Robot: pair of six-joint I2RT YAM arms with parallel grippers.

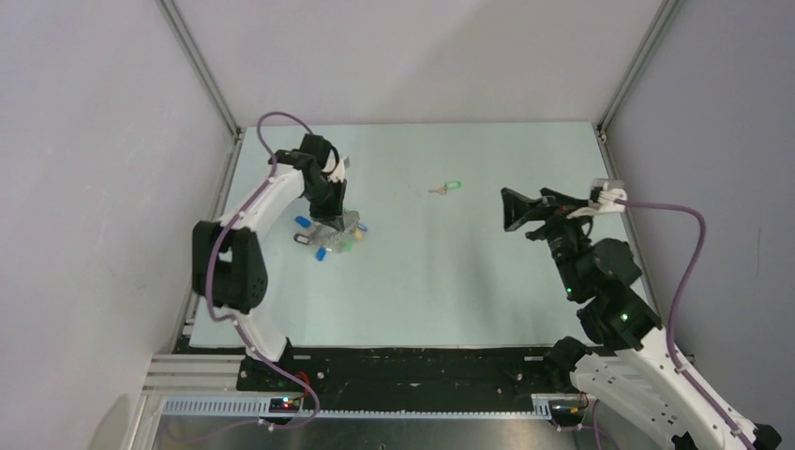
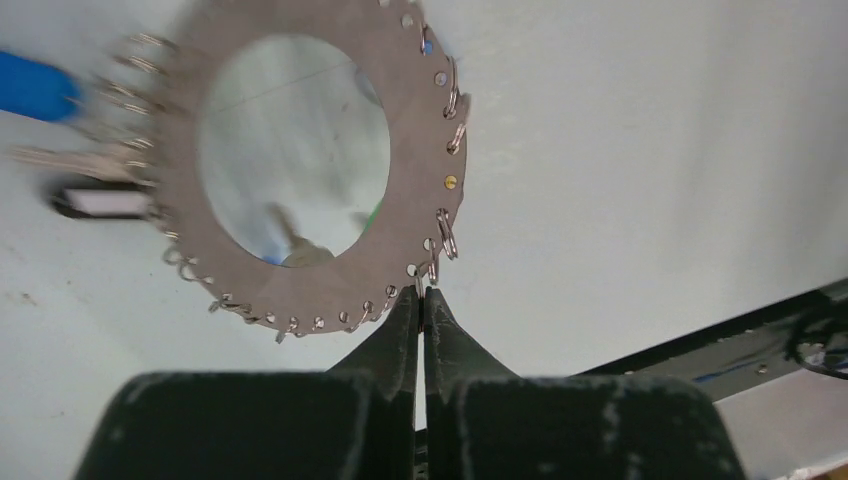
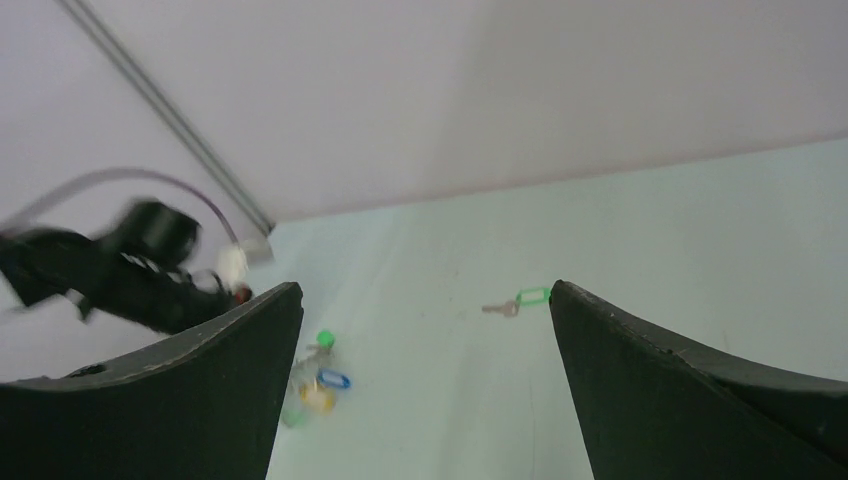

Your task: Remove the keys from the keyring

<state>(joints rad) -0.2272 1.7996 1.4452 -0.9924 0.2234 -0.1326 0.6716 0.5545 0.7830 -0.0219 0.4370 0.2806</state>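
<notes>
Left jaws clamp the keyring (image 2: 415, 140) by its rim above the table (image 1: 450, 291), left of centre, steadying it so keys (image 1: 322, 251) can be pulled off; right jaws gape empty, ready; one green key (image 1: 448, 187) lies loose mid-table

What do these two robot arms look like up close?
The left arm and right arm have white shells and chunky black joints, each trailing a purple cable. The left gripper and right gripper are matte black, with two tapering fingers.
</notes>
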